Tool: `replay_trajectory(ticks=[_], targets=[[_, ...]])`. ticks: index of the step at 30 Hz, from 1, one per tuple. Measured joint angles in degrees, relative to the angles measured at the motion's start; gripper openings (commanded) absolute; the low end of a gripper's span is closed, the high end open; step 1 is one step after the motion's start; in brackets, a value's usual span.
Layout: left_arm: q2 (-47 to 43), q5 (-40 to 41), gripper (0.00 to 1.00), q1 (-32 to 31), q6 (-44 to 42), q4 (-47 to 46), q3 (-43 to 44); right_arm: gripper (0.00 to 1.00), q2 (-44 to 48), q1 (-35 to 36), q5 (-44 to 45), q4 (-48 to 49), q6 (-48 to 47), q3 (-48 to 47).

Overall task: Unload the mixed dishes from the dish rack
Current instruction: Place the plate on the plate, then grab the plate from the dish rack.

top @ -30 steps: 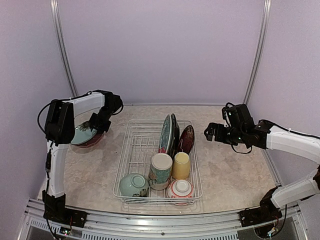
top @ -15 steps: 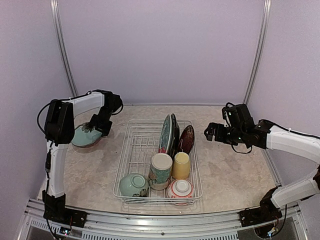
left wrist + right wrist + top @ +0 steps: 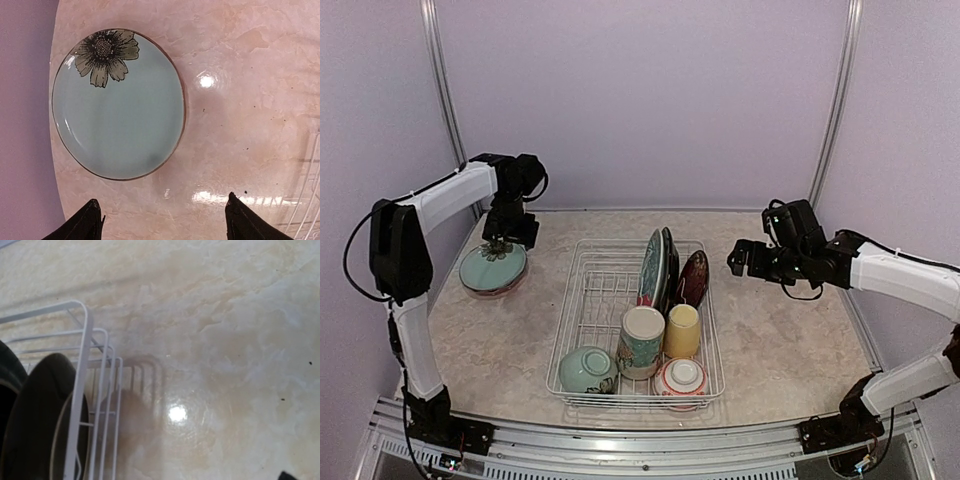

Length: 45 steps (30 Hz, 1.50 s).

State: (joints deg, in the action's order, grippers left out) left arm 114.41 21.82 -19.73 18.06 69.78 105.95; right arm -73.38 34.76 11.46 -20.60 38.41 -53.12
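— At the far left of the worktop [image 3: 780,340], what lay beneath the left gripper [image 3: 510,236]?

— One flower plate [image 3: 493,268], teal with a dark flower printed near its rim. It lay on top of a reddish dish on the worktop, outside the dish rack [image 3: 592,290] and to its left. A darker rim showed under its near edge; that belonged to the reddish dish.

— State of the left gripper?

— Its wrist view showed both fingers spread wide with nothing between them. The gripper hung above the plate's edge and did not touch it.

— Contents of the dish rack?

— Seven items.
- Far half: a pale teal plate [image 3: 653,265] and a dark-rimmed plate [image 3: 669,262] stood on edge side by side. A red floral plate [image 3: 695,277] stood just to their right.
- Middle: a patterned mug [image 3: 642,340] stood upside down, with a yellow cup [image 3: 682,330] just to its right.
- Near left corner: a pale-green bowl [image 3: 586,368].
- Near right: a red-and-white bowl [image 3: 681,377].

— Position and state of the right gripper [image 3: 735,262]?

— It hung above the worktop to the right of the rack's far right corner, pointing toward the rack and apart from it. Its wrist view showed rack wires at the left, bare worktop, and only a sliver of one finger. The fingers were spread.
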Motion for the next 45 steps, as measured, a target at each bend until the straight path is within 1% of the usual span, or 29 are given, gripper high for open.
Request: replay_trajectory(ticks=[5,8,12,13,17,20,24,28,31,35,39,45], targets=[[-7.8,-10.2,0.87,0.5,0.6,-4.9,-5.1,1.0,-0.6,0.0,0.0,-0.8,0.0,-0.2],[-13.7,-19.6,0.9,0.4,1.4,-9.2,-8.0,1.0,-0.7,0.0,0.0,-1.0,0.0,-0.3],[-20.9,-32.7,0.91,-1.0,3.6,-16.0,-10.9,1.0,-0.6,0.0,0.1,-1.2,0.0,-0.4],[-23.1,-36.3,0.91,-2.0,4.6,-18.3,-12.2,1.0,-0.7,0.0,0.2,-1.2,0.0,-0.4],[-28.8,-45.5,0.9,-7.3,8.9,-25.9,-16.7,1.0,-0.6,0.0,0.1,-1.1,0.1,-0.4],[-30.1,-48.7,0.81,-13.0,12.2,-31.0,-19.2,1.0,-0.6,0.0,0.0,-0.9,0.1,-0.4],[-28.9,-49.0,0.7,-20.5,14.4,-34.6,-19.7,1.0,-0.5,0.0,-0.2,-0.5,0.0,0.1],[-24.7,-46.4,0.52,-26.1,15.1,-35.5,-17.6,1.0,-0.4,0.0,-0.3,-0.2,0.0,0.3],[-19.8,-43.1,0.41,-28.9,14.9,-34.5,-14.2,1.0,0.2,0.0,-0.3,0.5,0.0,0.8],[-14.4,-38.7,0.35,-31.6,14.1,-32.9,-9.7,1.0,1.9,0.0,0.1,0.9,0.0,2.3],[-11.7,-35.1,0.26,-33.4,13.7,-31.2,-7.6,1.0,3.2,0.0,0.6,0.8,0.0,2.9],[-9.1,-29.2,0.25,-34.9,13.6,-29.3,-4.9,1.0,4.4,0.0,1.0,0.9,-0.2,3.5]])
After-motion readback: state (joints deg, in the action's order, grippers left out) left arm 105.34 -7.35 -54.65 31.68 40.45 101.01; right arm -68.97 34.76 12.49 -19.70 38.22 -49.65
